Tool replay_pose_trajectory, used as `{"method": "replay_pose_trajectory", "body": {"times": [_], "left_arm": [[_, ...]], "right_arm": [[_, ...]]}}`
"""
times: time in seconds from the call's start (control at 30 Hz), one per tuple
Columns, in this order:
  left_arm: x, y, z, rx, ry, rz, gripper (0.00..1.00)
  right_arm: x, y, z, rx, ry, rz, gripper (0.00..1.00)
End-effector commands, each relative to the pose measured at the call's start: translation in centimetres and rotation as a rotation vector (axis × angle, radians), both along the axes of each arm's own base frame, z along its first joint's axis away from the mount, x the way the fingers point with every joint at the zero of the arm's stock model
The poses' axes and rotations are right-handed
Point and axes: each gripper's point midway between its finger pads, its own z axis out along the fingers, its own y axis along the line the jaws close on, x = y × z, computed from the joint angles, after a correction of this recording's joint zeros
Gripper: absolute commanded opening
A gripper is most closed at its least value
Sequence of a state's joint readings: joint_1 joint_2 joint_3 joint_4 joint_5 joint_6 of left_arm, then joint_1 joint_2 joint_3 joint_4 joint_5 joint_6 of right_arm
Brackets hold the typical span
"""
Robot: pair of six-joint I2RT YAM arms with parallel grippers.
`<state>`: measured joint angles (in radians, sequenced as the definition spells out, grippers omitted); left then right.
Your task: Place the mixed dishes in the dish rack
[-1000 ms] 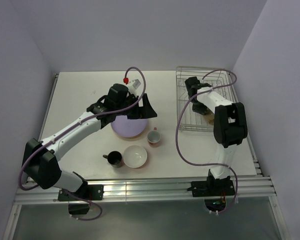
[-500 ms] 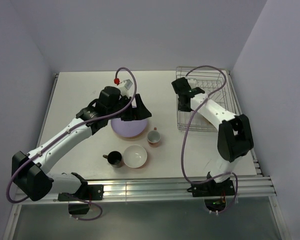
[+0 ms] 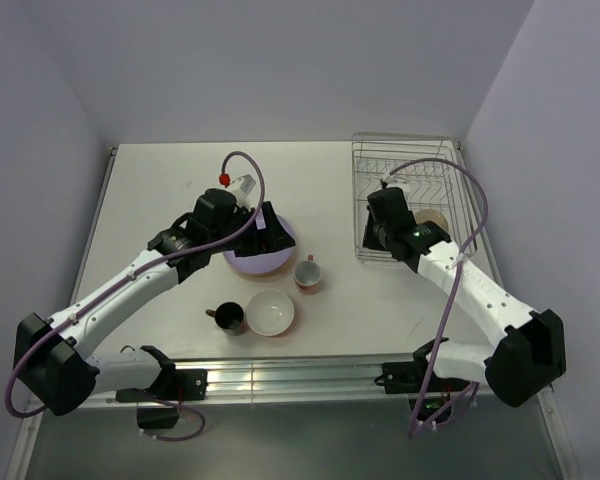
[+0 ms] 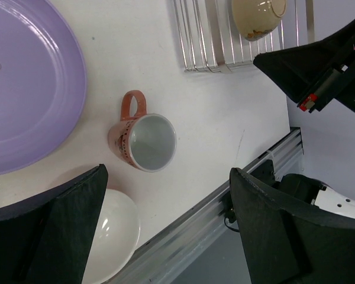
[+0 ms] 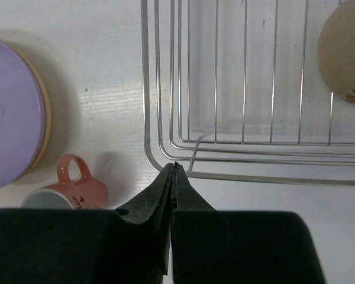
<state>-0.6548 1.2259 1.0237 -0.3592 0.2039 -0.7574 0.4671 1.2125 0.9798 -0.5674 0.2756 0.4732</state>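
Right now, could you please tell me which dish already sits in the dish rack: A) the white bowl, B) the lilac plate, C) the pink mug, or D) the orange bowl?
D: the orange bowl lies on the wires of the dish rack, seen in both wrist views.

Robot lab booth, plain walls [image 3: 280, 70]

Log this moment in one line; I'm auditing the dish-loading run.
left gripper: open, near pink mug with dark print | right gripper: shut, empty, by silver wire dish rack corner | round orange bowl: in rack
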Motion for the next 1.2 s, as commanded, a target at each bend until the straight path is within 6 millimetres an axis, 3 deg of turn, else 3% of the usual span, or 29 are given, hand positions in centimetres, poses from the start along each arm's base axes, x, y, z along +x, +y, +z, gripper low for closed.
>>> {"method": "replay_pose_trajectory", "body": {"times": [0.0,0.23,0.5,1.17], "left_arm": [[0.5,-0.1,1.0,-0.031,-0.033,0.018,0.90],[1.0,-0.3,0.5,-0.019,-0.030,0.024,0.90],[1.2,-0.8,-0.4,-0.012,-0.011,0.016,0.89],[0.6,-0.5,-0.5,-0.006,-0.007,0.018,0.89]], "right_arm": [[-0.2,1.5,1.1,0.082,-0.058,0.052,0.00],[-0.7,3.2,2.5,0.158,-0.082,0.127,0.00],[-1.0,3.3,2.4,0.166,-0.088,0.142,0.00],[-1.7,4.0,1.8,0.204,-0.067,0.166,0.00]]}}
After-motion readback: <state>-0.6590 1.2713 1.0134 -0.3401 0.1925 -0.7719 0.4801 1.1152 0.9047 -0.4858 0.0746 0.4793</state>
